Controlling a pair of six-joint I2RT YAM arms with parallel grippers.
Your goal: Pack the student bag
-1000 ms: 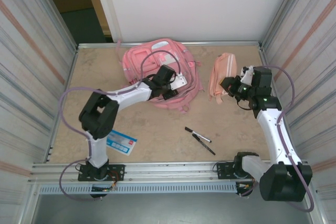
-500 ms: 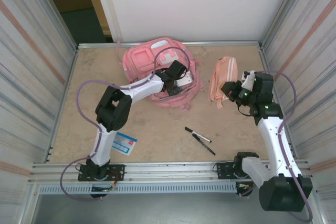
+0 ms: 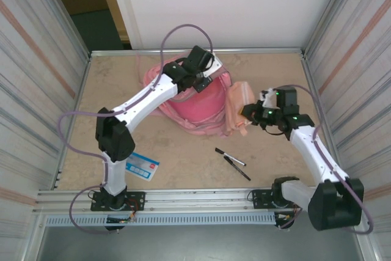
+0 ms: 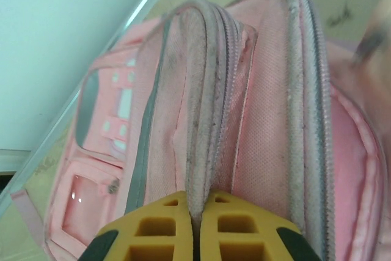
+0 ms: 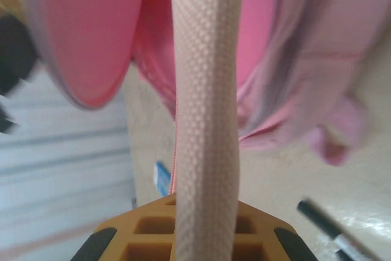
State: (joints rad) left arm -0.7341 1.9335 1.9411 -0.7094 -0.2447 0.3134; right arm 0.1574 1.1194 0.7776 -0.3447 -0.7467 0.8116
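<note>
Left gripper [image 4: 195, 227]: closed on the zipped rim of the student bag's flap, the fabric pinched between both yellow pads, and lifted so the main compartment gapes.
Right gripper [image 5: 204, 212]: clamped on one end of a peach-pink pencil pouch [image 3: 235, 107], which sticks out edge-on past the fingers toward the bag.
Student bag [image 3: 201, 108]: at the far middle of the table [image 3: 275, 71], a little left of centre, with its mouth facing up and toward the near right and the pink lining showing.
Pouch position: at the right rim of the opening, apparently brushing it and not yet inside.
Step in hand: feeding the pouch into the open main compartment, by my reading.
Doing it well: hold the flap high and taut so the mouth stays wide. Bring the pouch in leading with its free end, angled down into the lining and not across the zip rim. Release only once most of its length is below the rim, since a limp pouch dropped early would likely slide back out onto the table.
Risk: the right fingers could snag the near wall of the bag and drag it. The left grip is what anchors it.
Bag contents: only bare pink lining is visible. The deeper part is shadowed, so I cannot say it is empty.
Pouch contents: zipped or folded flat. Nothing can be judged.
Waiting on the table: a black pen and a white pen with a black cap near and right of centre, and a blue card [image 3: 142, 165] near the left arm's base.
</note>
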